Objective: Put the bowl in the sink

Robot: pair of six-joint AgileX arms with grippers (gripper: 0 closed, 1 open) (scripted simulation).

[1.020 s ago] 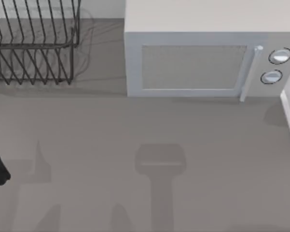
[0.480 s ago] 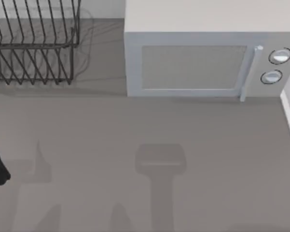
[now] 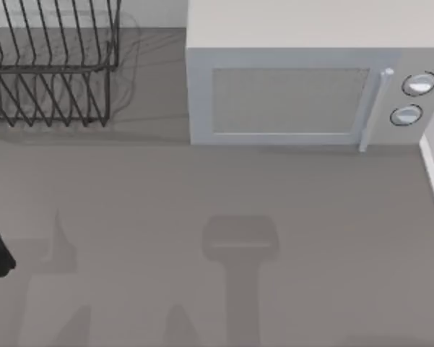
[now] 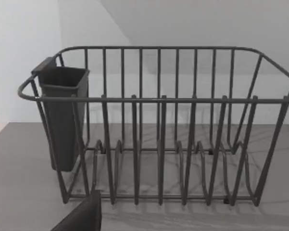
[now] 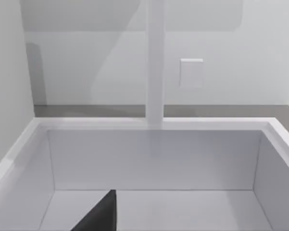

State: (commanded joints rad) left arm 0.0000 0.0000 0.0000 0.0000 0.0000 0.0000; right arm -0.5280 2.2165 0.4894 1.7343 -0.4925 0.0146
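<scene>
A closed microwave and a wire dish rack stand on the table; the sink is white; can't tell either pincer's state

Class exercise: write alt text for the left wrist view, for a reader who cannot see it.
A dark wire dish rack stands on a grey counter against a pale wall, its slots holding no dishes. A dark cutlery cup hangs on one end of the rack.

Grey table, white microwave at back, wire dish rack, pale wall
</scene>
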